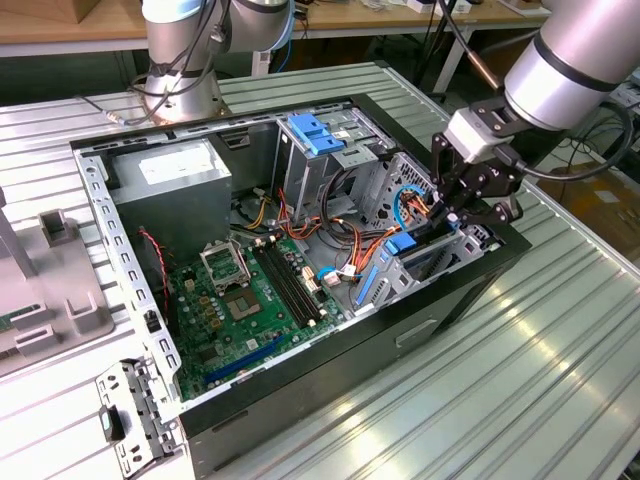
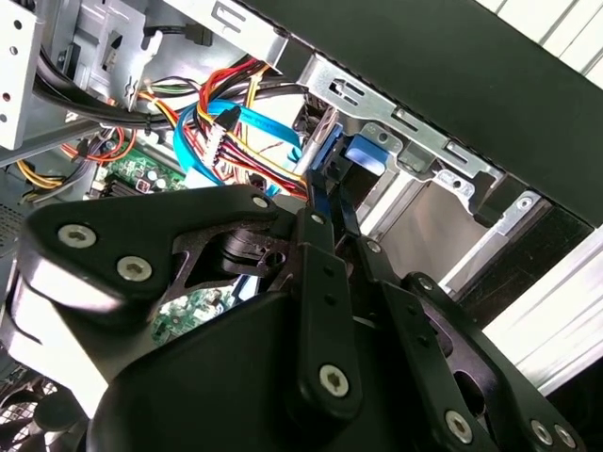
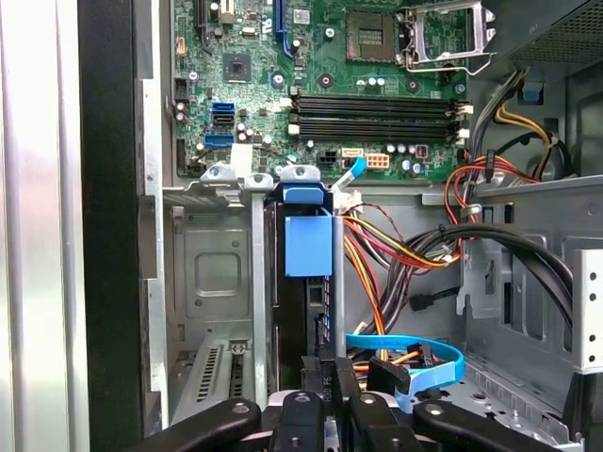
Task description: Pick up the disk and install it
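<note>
One open computer case (image 1: pixel 330 372) lies on its side on a ribbed metal desk (image 1: pixel 560 340). In the exterior view, the grooved sheets run out towards five o'clock. Behind the desk, at eleven o'clock in that view, we see a wooden bench (image 1: pixel 60 30) with cables hanging below it. The arm's round base (image 1: pixel 180 70) stands on the desk just beyond the case. At nine o'clock a grey moulded fixture (image 1: pixel 50 290) sits on the desk, and at seven o'clock a loose perforated bracket (image 1: pixel 130 420) lies beside the case corner.

Inside the case we make out the green motherboard (image 1: pixel 240 300), a grey power supply box (image 1: pixel 170 185) and an upright cage with a blue latch (image 1: pixel 315 135).

The tool (image 1: pixel 458 225) hangs at three o'clock of the case, over the drive bay. In both wrist views its fingers are clenched on the edge of the disk (image 3: pixel 308 247). The disk stands on edge in the bay slot, its blue rail (image 2: pixel 325 174) between the metal guides and beside bundled coloured cables (image 3: pixel 396 254).
</note>
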